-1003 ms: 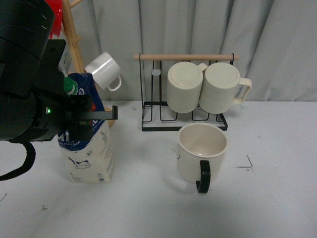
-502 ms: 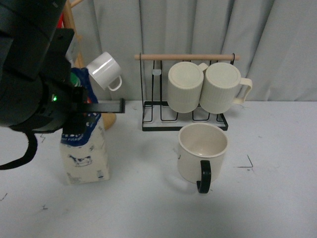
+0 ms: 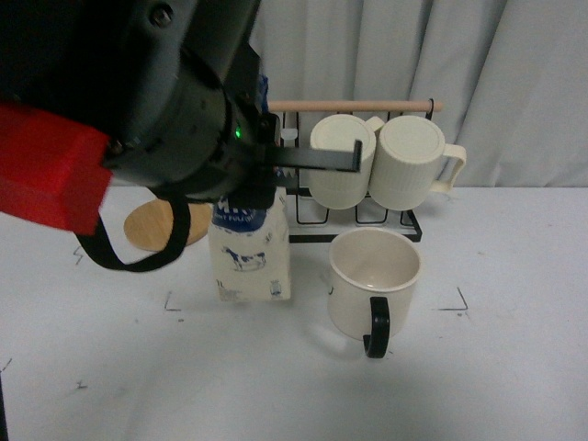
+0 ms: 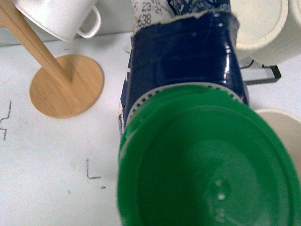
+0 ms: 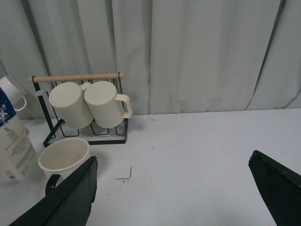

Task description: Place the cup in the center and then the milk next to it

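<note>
**Front view: left hand carries milk in next to cup, right hand idle**

The left arm fills the upper left of the front view. The left hand is clamped on the top of the milk; one dark finger sticks out sideways past the carton, in front of the ribbed mugs. The carton's top is hidden behind the hand, and only part of its blue label and its cream base with the cow drawing show. It is roughly upright, slightly tilted. I cannot tell whether its base touches the counter or hangs just above it.

The milk is just beside the cup, on the robot's left of it, with a narrow gap between them. It is in front of the left end of the rack.

The cup stands upright on the counter in front of the rack, mouth up, black handle toward the robot. Both ribbed mugs hang on the rack under its wooden bar.

In the left wrist view the green cap fills most of the frame, with the blue carton top past it. No fingers are visible there. The wooden stand and the white mug hanging on it sit off to the side.

In the right wrist view the right hand is spread wide, with nothing between its fingers. It is above bare counter, well apart from the cup and the milk.
</note>
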Controlling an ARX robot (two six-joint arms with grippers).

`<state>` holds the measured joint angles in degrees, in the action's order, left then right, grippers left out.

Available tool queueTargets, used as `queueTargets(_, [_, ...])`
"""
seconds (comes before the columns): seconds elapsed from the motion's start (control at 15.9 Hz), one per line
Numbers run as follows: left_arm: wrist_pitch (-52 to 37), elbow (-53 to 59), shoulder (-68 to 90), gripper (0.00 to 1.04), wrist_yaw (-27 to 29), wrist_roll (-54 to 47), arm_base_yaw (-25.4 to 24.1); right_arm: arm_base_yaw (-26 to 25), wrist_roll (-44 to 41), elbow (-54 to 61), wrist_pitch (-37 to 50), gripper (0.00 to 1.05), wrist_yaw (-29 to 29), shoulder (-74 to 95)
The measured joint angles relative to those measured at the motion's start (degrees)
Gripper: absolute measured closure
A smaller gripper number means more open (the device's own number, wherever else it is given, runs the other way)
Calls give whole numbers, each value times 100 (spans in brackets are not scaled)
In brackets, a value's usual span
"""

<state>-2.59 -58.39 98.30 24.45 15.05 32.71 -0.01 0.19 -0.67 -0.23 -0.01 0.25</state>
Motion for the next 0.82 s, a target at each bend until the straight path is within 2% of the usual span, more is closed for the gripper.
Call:
queueTargets(0.13, [4,0,251,103,96,28,284,0,-2,0,0,6,0,0])
queueTargets(0.82, [-87,-229,756,103,236,280,514,0,-2,0,0,6,0,0])
